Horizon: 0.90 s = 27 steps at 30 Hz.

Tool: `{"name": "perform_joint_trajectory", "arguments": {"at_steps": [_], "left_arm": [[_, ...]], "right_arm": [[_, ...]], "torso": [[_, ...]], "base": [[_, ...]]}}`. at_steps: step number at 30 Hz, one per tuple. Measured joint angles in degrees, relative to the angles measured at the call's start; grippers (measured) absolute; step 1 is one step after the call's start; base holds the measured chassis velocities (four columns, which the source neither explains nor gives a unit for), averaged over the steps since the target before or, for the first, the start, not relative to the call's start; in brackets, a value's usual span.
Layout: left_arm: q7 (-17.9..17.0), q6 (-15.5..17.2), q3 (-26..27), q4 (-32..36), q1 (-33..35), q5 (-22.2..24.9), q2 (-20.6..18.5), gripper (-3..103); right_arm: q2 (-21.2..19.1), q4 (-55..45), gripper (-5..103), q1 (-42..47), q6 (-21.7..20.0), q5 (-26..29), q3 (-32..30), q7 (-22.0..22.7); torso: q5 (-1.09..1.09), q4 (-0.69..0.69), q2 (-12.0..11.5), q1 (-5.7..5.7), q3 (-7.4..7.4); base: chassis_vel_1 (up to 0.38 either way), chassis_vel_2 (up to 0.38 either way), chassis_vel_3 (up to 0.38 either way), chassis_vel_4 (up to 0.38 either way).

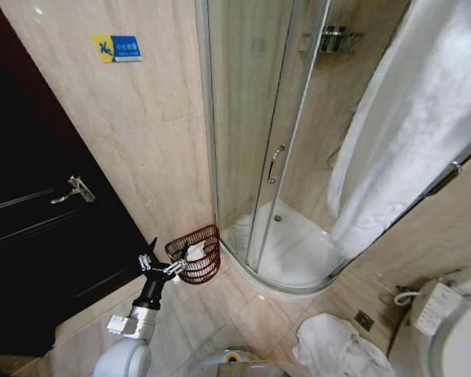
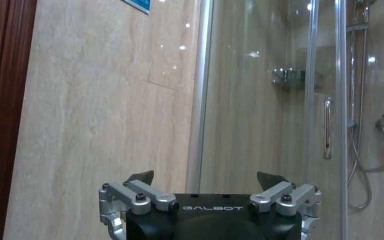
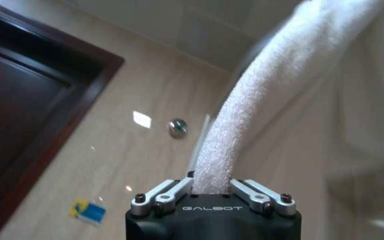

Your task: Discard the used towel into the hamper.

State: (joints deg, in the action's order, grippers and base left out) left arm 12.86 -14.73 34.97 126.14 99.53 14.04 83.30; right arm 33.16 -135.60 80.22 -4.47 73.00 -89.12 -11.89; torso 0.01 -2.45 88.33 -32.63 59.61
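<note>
A white towel [image 1: 339,345] lies crumpled on the beige tile floor [image 1: 243,310] nearest the robot, beside the toilet [image 1: 455,322] at the right. The left gripper [image 1: 158,265] reaches forward low over the floor, its jaws spread wide apart and holding nothing; in the left wrist view the left gripper [image 2: 205,178] faces the tiled wall and the glass shower door [image 2: 325,120]. Just beyond its fingertips stands the hamper [image 1: 196,253], tilted a little on the floor in the corner where the wall meets the shower, with a bit of white cloth [image 1: 195,250] inside its rim. To the left is a dark door [image 1: 39,236] with a metal handle [image 1: 73,190]. Behind the hamper rises the curved shower enclosure with a white tray [image 1: 294,247] and a wire shelf [image 1: 336,39] high up. A blue sign [image 1: 117,48] is on the wall above. In the right wrist view the right gripper [image 3: 211,186] has its jaws clamped on a strip of white towel [image 3: 245,110] that stretches up and away from it.
</note>
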Motion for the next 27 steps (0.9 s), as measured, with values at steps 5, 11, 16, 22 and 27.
{"name": "perform_joint_trajectory", "arguments": {"at_steps": [5,11,16,22,27], "left_arm": [[0.0,0.0,0.0,0.0,0.0,0.0,0.01,100],[0.0,0.0,0.0,0.0,0.0,0.0,0.01,100],[0.0,0.0,0.0,0.0,0.0,0.0,0.0,100],[0.0,0.0,0.0,0.0,0.0,0.0,0.01,100],[0.0,0.0,0.0,0.0,0.0,0.0,0.0,100]], "right_arm": [[6.06,-1.32,5,3.97,1.31,-4.06,-0.18,0.08],[12.12,-3.73,5,7.07,3.01,-6.94,1.59,-0.42],[19.98,-6.65,5,12.11,5.11,-10.28,3.93,-2.88],[23.49,-6.89,5,14.6,7.12,-12.98,4.63,-4.78],[26.6,-5.25,5,16.61,9.36,-17.8,6.94,-6.04]], "torso": [[-0.01,0.0,0.0,0.0,0.0],[-0.03,-0.03,0.0,0.0,0.0],[0.0,0.0,0.0,0.01,0.0],[-0.03,-0.01,0.0,0.0,0.0],[0.0,-0.01,0.0,0.01,0.0]], "base": [[0.0,0.0,0.0,0.0],[0.0,0.0,0.0,0.0],[0.0,0.0,0.0,0.0],[0.0,0.0,0.0,0.0],[0.0,0.0,0.0,0.0]]}}
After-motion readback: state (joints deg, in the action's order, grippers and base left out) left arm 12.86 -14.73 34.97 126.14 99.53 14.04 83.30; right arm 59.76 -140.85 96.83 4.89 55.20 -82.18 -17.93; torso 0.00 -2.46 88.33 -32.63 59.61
